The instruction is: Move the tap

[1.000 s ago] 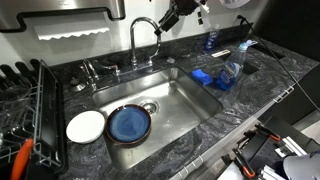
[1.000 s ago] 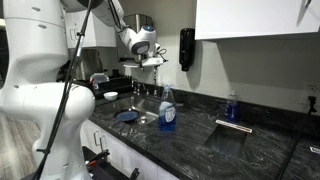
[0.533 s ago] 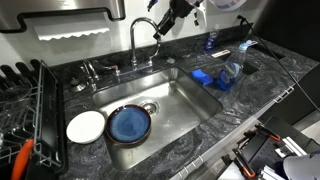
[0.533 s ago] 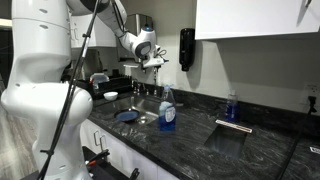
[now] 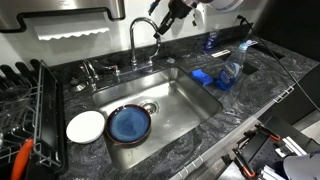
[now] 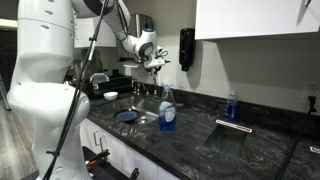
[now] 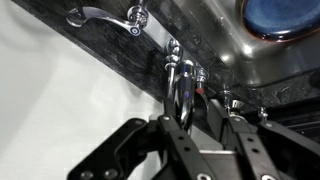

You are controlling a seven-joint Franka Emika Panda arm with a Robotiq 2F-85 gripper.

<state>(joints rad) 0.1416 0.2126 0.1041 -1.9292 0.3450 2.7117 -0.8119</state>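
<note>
Tap stands upright behind the sink, its spout arch meeting the pincer. In the wrist view the spout sits between the jaws, and I cannot tell whether they clench it.
</note>
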